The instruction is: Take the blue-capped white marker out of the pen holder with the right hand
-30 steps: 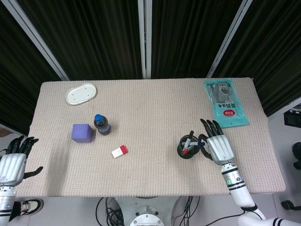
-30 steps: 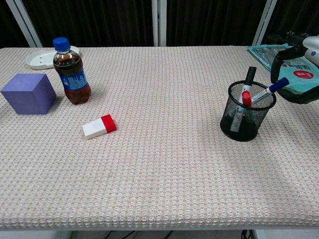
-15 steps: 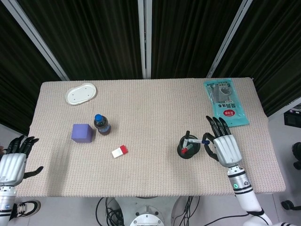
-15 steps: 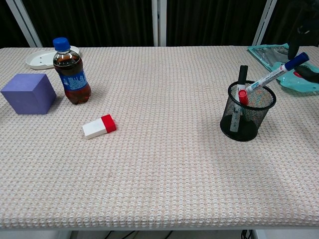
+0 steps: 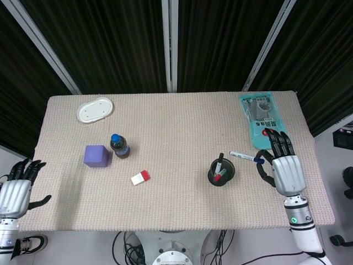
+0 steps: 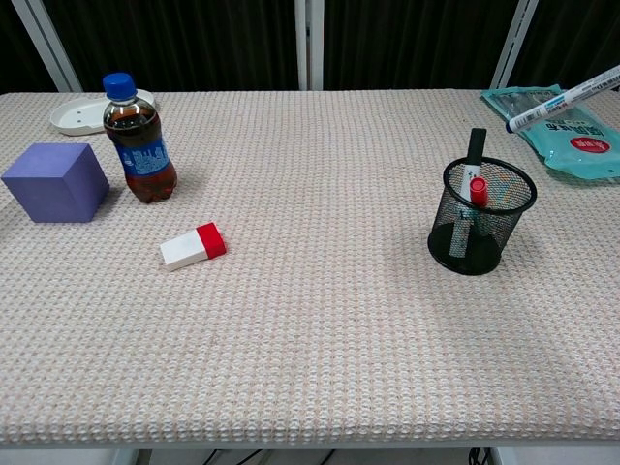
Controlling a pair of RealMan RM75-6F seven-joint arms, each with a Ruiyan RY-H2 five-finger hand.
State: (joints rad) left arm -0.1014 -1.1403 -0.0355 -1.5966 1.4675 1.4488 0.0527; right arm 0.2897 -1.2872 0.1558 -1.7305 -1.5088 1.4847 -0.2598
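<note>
The blue-capped white marker point(image 5: 245, 157) is clear of the pen holder, held tilted in the air by my right hand point(image 5: 284, 168), which pinches its blue-capped end. In the chest view only the marker's white barrel point(image 6: 567, 98) shows at the right edge; the hand is out of frame there. The black mesh pen holder point(image 5: 221, 172) point(image 6: 480, 231) stands on the table left of the hand, with a red-capped marker point(image 6: 477, 188) and a black pen point(image 6: 477, 142) still in it. My left hand point(image 5: 15, 189) hangs open off the table's front left corner.
A cola bottle point(image 6: 138, 141), a purple cube point(image 6: 55, 181) and a white oval dish point(image 6: 79, 115) stand at the left. A red-and-white eraser point(image 6: 193, 245) lies in the middle. A teal packet point(image 5: 263, 119) lies at the back right, just beyond my right hand.
My right hand has moved right and up with the marker, drawing it fully out of the pen holder. The left hand has stayed put.
</note>
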